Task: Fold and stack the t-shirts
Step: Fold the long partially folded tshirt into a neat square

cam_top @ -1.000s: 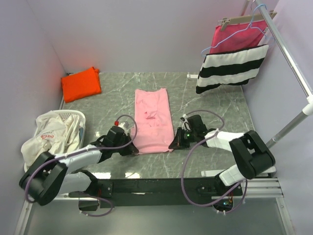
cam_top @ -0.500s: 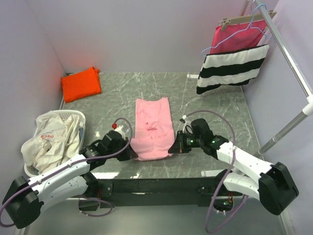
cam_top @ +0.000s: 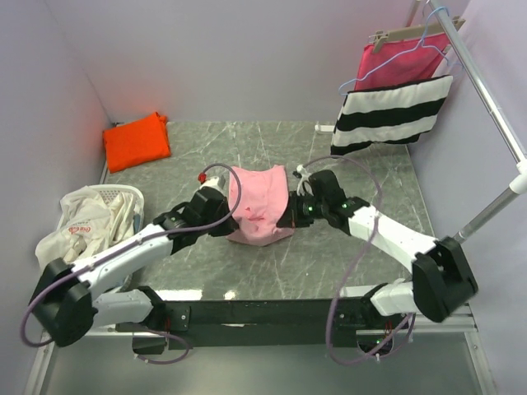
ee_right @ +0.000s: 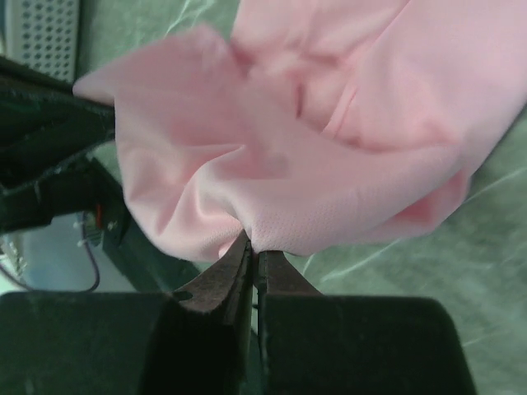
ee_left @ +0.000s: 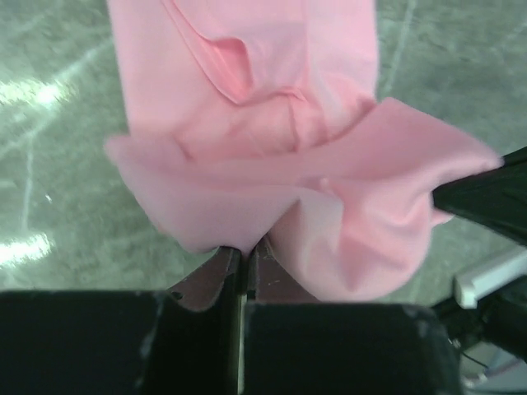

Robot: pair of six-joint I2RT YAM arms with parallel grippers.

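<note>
- Since half a second ago, both my pincers have swung away from me and carried the near hem of the pink t-shirt point(cam_top: 262, 193) with them. Its near half is now lifted toward its far half in the middle of the desk point(cam_top: 362, 164).
- My left pincer point(ee_left: 244, 262) has its fingers pressed together with a pinch of pink hem between them. My right pincer point(ee_right: 252, 247) is clamped just as tight on another fold of that hem.
- Writing: the only lettering is red print on the white cloth point(cam_top: 82, 226) in the basket point(cam_top: 132, 194), too small to read.
- Counts: there are two t-shirts. One is the pink one; the other is an orange t-shirt point(cam_top: 136, 141), folded in the far left corner, well apart.
- Two cloths hang at the far right rail, a black-and-white striped cloth point(cam_top: 391, 115) and a magenta cloth point(cam_top: 401, 62) on a hanger. One basket stands at the left.
- Hard to make out: the lifted cloth is blurred in both wrist views. From above, pink fabric covers my fingertips.
</note>
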